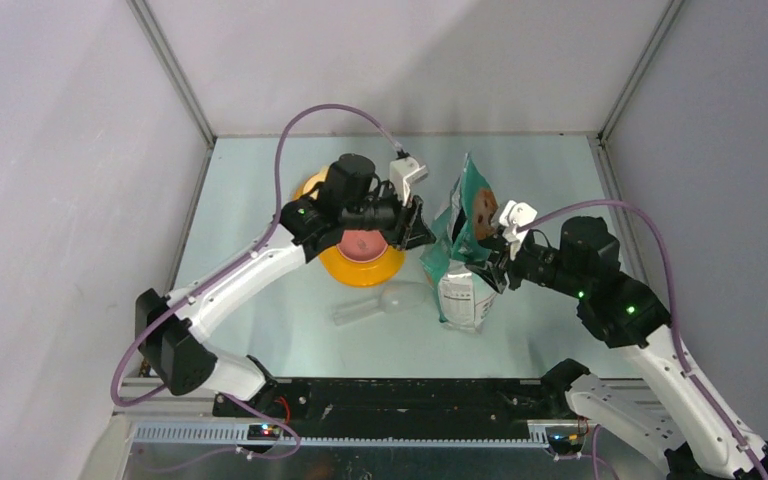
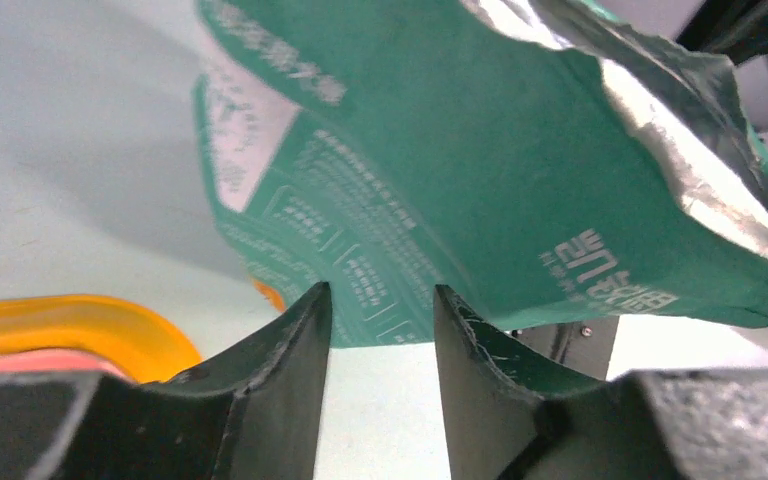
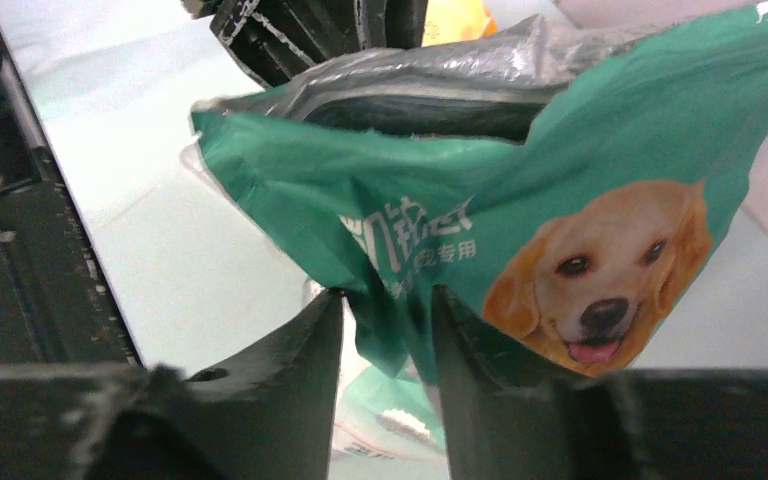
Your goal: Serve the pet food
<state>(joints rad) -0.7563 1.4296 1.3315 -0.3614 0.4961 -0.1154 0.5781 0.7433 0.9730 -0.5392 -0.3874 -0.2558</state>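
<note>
Top view: green dog-print pouch (image 1: 465, 250) is seen upright on the bench (image 1: 250, 210), beside the yellow double-bowl feeder (image 1: 360, 268). Left wrist: left gripper (image 2: 380, 290) is seen open, pouch edge at its tips. Right wrist: right gripper (image 3: 385, 295) is seen open astride a pouch corner; pet food is hidden.

Green-and-white pouch (image 3: 360, 190), golden dog (image 3: 600, 270)

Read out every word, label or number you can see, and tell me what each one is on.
"专用": end of the small white line on the green pouch front.
Large white Chinese characters above it: creased, not surely readable.
Pouch back, left wrist view: fine print and tilted large characters, too blurred to read.
Nothing else bears text.
</note>
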